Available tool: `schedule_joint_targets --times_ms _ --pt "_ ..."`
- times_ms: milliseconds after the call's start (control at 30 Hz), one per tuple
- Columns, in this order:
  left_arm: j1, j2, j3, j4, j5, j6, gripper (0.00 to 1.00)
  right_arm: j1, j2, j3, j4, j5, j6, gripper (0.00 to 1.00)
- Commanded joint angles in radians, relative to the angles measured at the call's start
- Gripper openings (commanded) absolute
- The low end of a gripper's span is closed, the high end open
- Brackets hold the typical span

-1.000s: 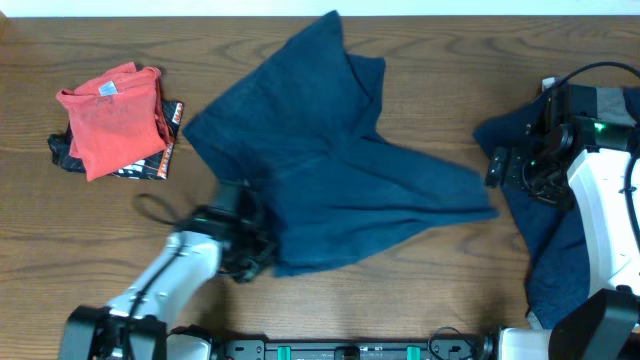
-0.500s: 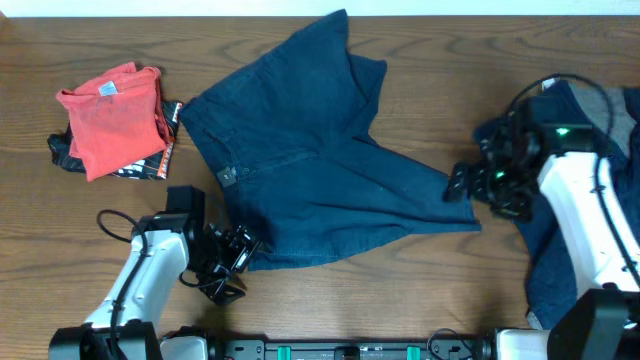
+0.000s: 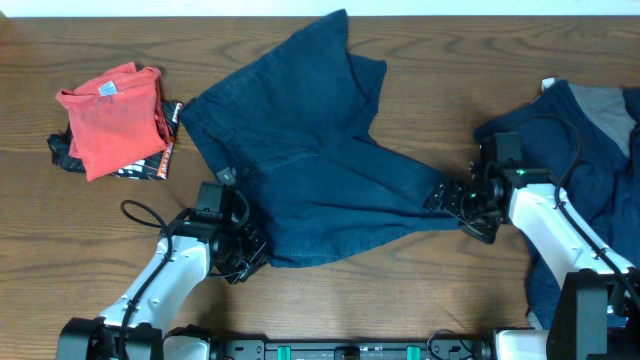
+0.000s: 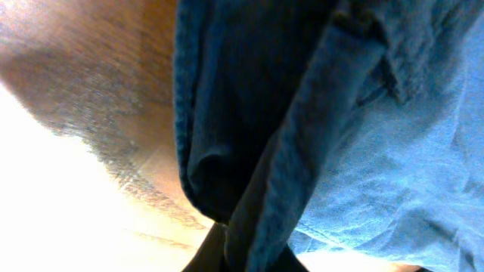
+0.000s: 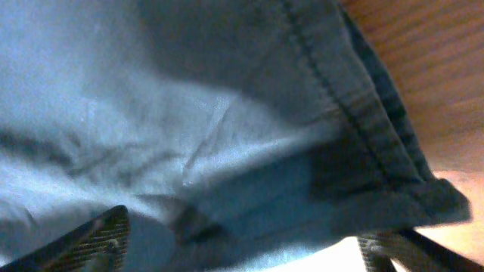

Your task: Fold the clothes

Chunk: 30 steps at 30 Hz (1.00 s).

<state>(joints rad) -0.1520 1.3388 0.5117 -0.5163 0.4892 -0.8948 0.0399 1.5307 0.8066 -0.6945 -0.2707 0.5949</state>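
The navy trousers (image 3: 310,150) lie spread across the middle of the table, with the waist towards the left front and one leg reaching right. My left gripper (image 3: 243,258) is at the trousers' front left edge. In the left wrist view its fingers (image 4: 242,253) are shut on a fold of the navy fabric (image 4: 393,151). My right gripper (image 3: 447,197) is at the right leg's hem. In the right wrist view its fingers (image 5: 242,245) are spread wide, with the hemmed navy cloth (image 5: 151,113) between them.
A folded red tee (image 3: 110,118) lies on a black printed piece (image 3: 160,152) at the far left. A heap of navy clothes (image 3: 590,190) with a grey piece (image 3: 610,103) lies at the right edge, under my right arm.
My left gripper stayed closed on the trousers' front edge. My right gripper moved left and forward from the heap to the leg hem.
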Motion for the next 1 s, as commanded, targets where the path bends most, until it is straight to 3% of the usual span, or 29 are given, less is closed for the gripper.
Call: schedule_joint_targets --times_ms 0,67,167,200,400,567,767,967 --pt "-0.003 -0.011 -0.006 -0.027 -0.029 -0.019 0.06 0.010 -0.010 -0.036 0.023 -0.003 0.106 0.68" --pt "-0.003 -0.025 -0.006 -0.069 -0.029 -0.013 0.06 0.013 -0.010 -0.050 0.028 0.003 0.118 0.40" --pt "-0.003 -0.056 -0.006 -0.125 -0.030 0.011 0.06 0.013 -0.010 -0.073 0.029 0.017 0.138 0.14" --pt "-0.003 -0.073 -0.006 -0.144 -0.030 0.017 0.06 0.013 -0.010 -0.079 0.028 0.027 0.138 0.01" --pt "-0.003 -0.227 -0.005 -0.267 -0.026 0.097 0.06 -0.005 -0.036 -0.065 0.017 0.038 0.084 0.01" --pt "-0.003 -0.405 0.011 -0.350 0.082 0.219 0.06 -0.076 -0.176 0.076 -0.108 0.039 -0.037 0.01" --pt "-0.020 -0.584 0.067 -0.449 0.165 0.229 0.06 -0.144 -0.327 0.333 -0.300 0.042 -0.185 0.01" --pt "-0.089 -0.737 0.199 -0.478 0.140 0.191 0.07 -0.155 -0.401 0.536 -0.408 0.174 -0.235 0.01"
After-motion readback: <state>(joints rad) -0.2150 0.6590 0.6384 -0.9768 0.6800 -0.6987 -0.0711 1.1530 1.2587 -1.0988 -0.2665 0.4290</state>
